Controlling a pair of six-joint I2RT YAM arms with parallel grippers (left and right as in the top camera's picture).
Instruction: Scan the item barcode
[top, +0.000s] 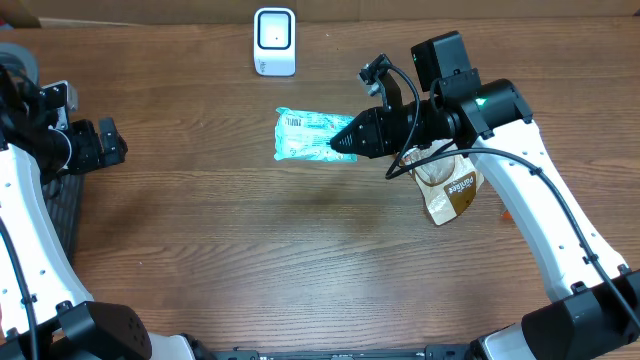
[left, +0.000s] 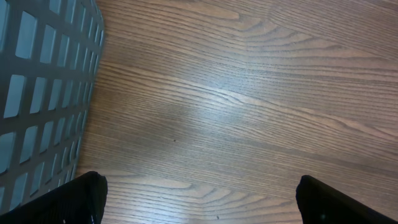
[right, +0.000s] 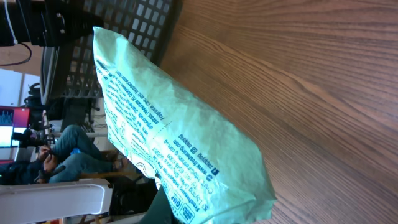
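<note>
Starting at the robot's side of the brown wood-grain table (top: 250, 250): the left fingers (top: 108, 140) sit off at the left edge, spread wide with nothing between them. In the left wrist view you only get the two black tips (left: 87, 199) at the bottom corners and bare wood in between. Right next to them is a dark grey plastic basket with a grid of square holes (top: 65, 200), and it also fills the left of that wrist view (left: 37, 93)

Further in, around the middle of the table, the right fingers (top: 340, 143) are clamped tight on the right end of a pale teal crinkly plastic packet with dark blue print (top: 305, 135). The packet sticks out to the left of the fingers. In the right wrist view it (right: 168, 130) hangs tilted with the printed side facing the camera and looks to be up off the wood, though I can't pick out a barcode in that text

Under the right arm lies a brown and white foil pouch (top: 455, 190), well apart from the packet

At the far edge stands a small white scanner box with a rounded dark window (top: 274, 41), beyond the packet and slightly to its left, not touching it
</note>
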